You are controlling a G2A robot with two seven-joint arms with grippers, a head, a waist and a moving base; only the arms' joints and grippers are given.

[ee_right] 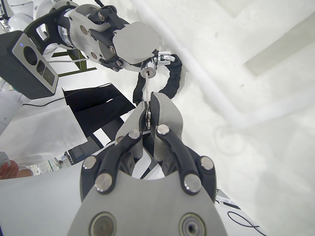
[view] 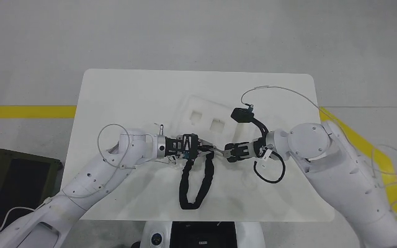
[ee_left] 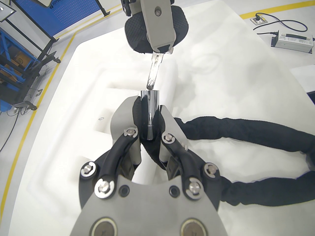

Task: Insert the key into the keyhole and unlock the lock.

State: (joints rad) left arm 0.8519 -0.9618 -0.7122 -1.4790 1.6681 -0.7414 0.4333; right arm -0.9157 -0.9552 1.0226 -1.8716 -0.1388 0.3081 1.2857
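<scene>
Now, left jaws clamping lock (ee_left: 150, 106), right jaws clamping key (ee_left: 154, 72), blade pointing lengthwise at keyhole (ee_right: 148, 72).

Right tool (ee_right: 148, 104) pinches key (ee_right: 147, 87), tip at keyhole (ee_right: 148, 72) of lock (ee_right: 164, 58).

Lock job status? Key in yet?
Done: the left gripper clamps the lock barrel and the right gripper pinches the key. In hand: the key's tip sits at the keyhole, with nearly all the blade outside. Left: push it home, turn it and open the lock.
</scene>
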